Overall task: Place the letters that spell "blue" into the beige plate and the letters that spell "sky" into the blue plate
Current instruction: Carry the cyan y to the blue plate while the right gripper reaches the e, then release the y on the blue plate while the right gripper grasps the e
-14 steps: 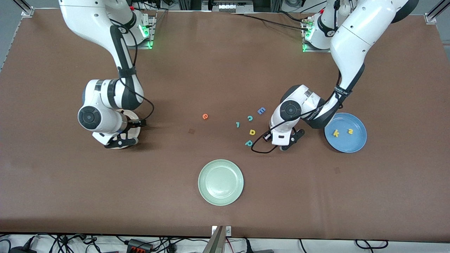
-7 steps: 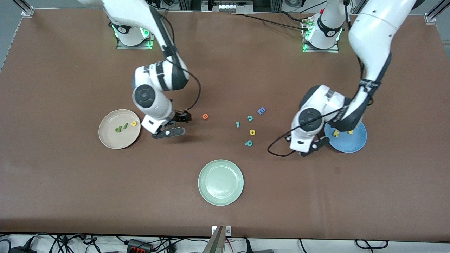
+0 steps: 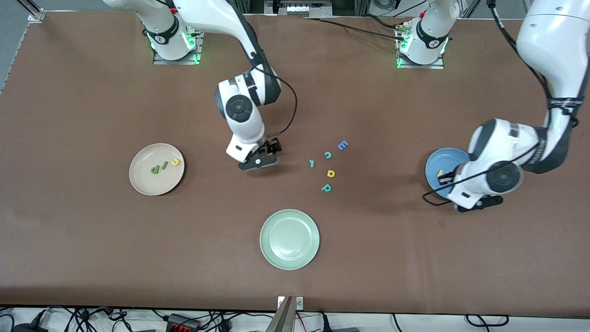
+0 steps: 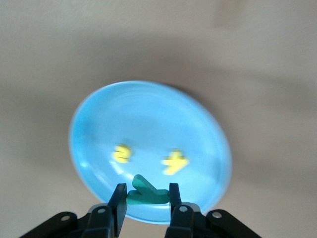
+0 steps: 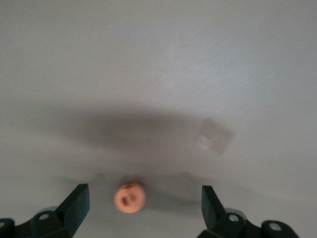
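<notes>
Right gripper [image 5: 143, 210] has swung from the beige plate [image 3: 138, 177] to over the orange e [image 5: 130, 197], jaws spread wide. Left gripper [image 4: 145, 208], clenched on the teal y [image 4: 144, 193], has carried it over the blue plate [image 4: 99, 124]. 2 placements left.

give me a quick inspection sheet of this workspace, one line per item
surface: brown table, flat.
job's things: beige plate holds dark green b, green l, yellow u; blue plate holds yellow s and yellow k; orange e on the table.
clutter: pale green plate; loose letters mid-table.
grippers: left claw shut on teal y over the blue plate; right claw open over the orange e.
cables: black cable looped on right arm's wrist.
surroundings: cables along the table's near edge.
</notes>
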`<action>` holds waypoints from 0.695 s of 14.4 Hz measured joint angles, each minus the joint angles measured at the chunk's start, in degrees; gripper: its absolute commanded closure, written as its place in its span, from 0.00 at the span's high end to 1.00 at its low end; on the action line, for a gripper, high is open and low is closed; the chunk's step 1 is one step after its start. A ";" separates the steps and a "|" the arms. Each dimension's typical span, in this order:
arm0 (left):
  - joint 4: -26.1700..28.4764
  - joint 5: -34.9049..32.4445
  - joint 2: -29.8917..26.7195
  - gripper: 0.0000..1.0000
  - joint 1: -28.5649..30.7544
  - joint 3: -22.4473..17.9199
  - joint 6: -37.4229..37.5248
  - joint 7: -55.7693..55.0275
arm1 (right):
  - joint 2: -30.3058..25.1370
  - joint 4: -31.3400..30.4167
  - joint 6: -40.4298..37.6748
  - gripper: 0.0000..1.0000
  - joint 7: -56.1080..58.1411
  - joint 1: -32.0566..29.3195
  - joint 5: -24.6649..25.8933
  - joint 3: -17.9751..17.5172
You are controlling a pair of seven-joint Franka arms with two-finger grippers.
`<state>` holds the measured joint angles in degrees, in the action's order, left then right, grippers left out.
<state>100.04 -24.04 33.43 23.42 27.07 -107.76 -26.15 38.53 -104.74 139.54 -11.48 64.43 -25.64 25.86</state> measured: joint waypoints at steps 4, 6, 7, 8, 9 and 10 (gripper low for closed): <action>9.58 0.00 -1.27 0.43 3.17 1.39 -7.92 1.91 | 1.53 0.33 0.10 0.91 -0.69 1.13 0.01 -0.11; 11.95 0.00 -2.04 1.00 4.39 1.54 -10.05 2.65 | 2.03 0.61 0.27 0.81 -0.69 1.09 0.02 -0.10; 12.30 0.00 -2.37 1.00 4.85 1.65 -10.24 2.80 | 2.28 0.97 0.30 0.77 -0.69 1.10 0.02 -0.10; 12.33 0.00 -2.62 1.00 5.11 1.82 -10.22 2.87 | 2.50 1.31 0.30 0.71 -0.69 1.13 0.02 -0.12; 12.26 0.00 -2.92 1.00 5.25 2.18 -10.02 2.88 | 2.64 1.51 0.30 0.64 -0.69 1.25 0.03 -0.14; 11.85 0.00 -3.32 1.00 5.30 2.77 -9.25 2.88 | 2.74 1.61 0.30 0.63 -0.69 1.43 0.03 -0.15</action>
<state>111.89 -24.04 30.11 28.72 29.84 -117.01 -23.28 41.27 -103.13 139.84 -12.17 65.86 -25.61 25.71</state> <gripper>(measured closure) 0.374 0.225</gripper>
